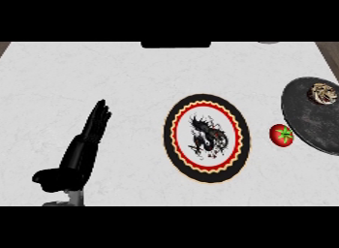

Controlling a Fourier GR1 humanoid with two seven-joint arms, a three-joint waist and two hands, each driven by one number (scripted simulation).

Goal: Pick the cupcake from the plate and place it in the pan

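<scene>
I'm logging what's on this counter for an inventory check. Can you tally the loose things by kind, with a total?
Plates: 1, the round black plate with a red and yellow rim and a dragon design
Pans: 1, the dark grey round pan
Cupcakes: 1, the brownish cupcake, lying in the pan
Tomatoes: 1, the red tomato with a green stem
Total: 4

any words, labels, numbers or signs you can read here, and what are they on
None: no words, numbers or labels show anywhere.
plate: only a black dragon-like picture inside red and yellow rings, no lettering.
cupcake, lying in the pan: no readable marking.
tomato: plain.
</scene>
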